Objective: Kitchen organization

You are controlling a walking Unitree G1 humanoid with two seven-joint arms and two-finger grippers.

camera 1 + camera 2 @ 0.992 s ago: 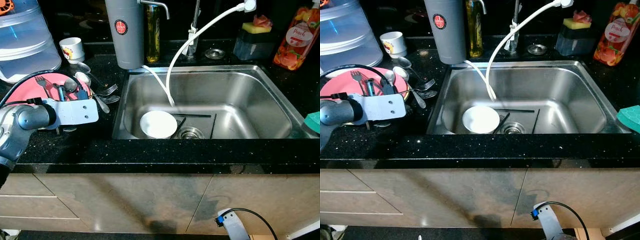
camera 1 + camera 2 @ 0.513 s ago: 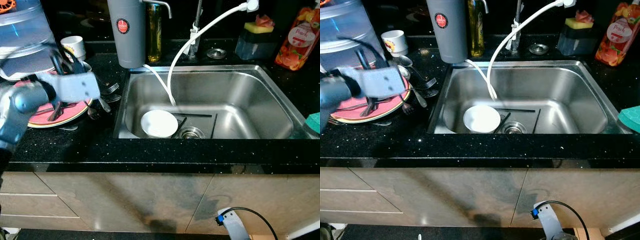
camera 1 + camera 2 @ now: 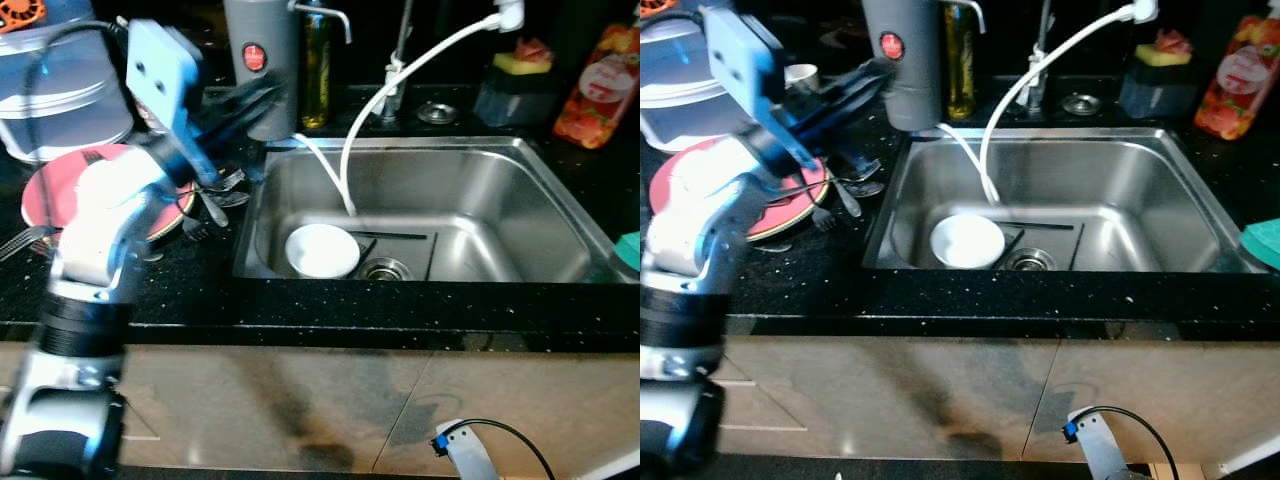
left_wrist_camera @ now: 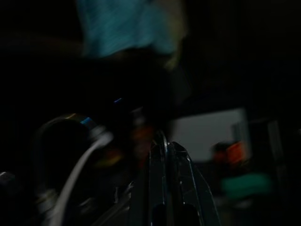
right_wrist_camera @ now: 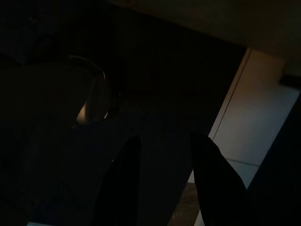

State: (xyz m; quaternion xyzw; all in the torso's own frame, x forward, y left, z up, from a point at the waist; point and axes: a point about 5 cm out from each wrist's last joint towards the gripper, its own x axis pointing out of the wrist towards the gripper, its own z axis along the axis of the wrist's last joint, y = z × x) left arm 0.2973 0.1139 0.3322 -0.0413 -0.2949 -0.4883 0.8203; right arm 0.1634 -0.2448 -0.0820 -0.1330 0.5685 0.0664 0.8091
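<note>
My left arm is raised above the counter, and its gripper (image 3: 878,74) points at the grey canister (image 3: 262,60), blurred by motion. In the left wrist view the two fingers (image 4: 165,183) lie together, shut, with a glossy edge too dark to name. Below the arm a pink plate (image 3: 45,190) sits on the black counter, with loose forks and spoons (image 3: 218,190) beside it. A white bowl (image 3: 322,250) rests in the steel sink (image 3: 560,170). My right gripper (image 5: 162,183) hangs idle in the dark, fingers apart.
A clear lidded container (image 3: 60,100) and a white cup (image 3: 800,75) stand at the back left. A white hose (image 3: 400,75) curves into the sink. Behind the sink are an oil bottle (image 3: 318,70), a sponge holder (image 3: 515,85) and a juice bottle (image 3: 600,85). A teal sponge (image 3: 630,250) lies at right.
My left arm has swung up from over the pink plate and turned its gripper toward the grey canister. The view has shifted slightly. The bowl has stayed put.
</note>
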